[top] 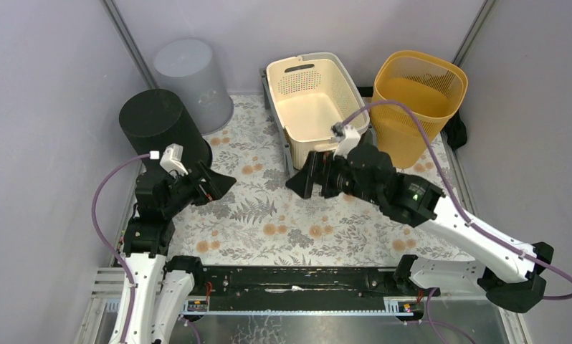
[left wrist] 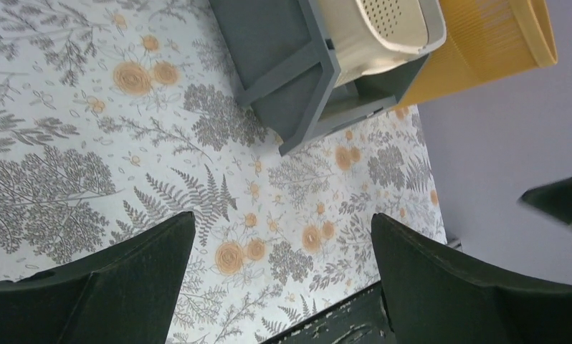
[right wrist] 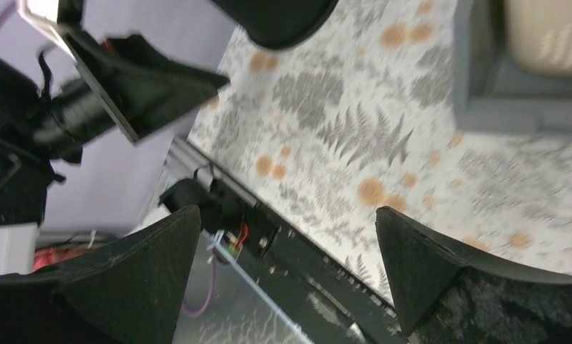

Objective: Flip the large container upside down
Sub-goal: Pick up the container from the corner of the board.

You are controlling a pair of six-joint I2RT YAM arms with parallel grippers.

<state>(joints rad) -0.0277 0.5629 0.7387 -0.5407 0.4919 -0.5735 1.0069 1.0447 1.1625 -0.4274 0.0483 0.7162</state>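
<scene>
The black round container (top: 156, 118) stands mouth-down, closed base upward, on the floral table (top: 269, 208); left gripper (left wrist: 283, 217) and right gripper (right wrist: 287, 211) are both spread, empty.

On the floral-patterned table cover (top: 269, 215), the black cylindrical plastic bin (top: 158, 125) stood mouth-down at the far left. The grey cylindrical plastic bin (top: 193, 75) stood mouth-down just behind it to the right. The cream perforated plastic basket (top: 315, 93) sat upright in a grey slatted frame (top: 286, 147) at the back centre. Just to its right stood the yellow mesh plastic wastebasket (top: 419, 100), also upright. The left gripper (top: 222, 185) hung just before the black bin, and the right gripper (top: 303, 179) just before the frame.
</scene>
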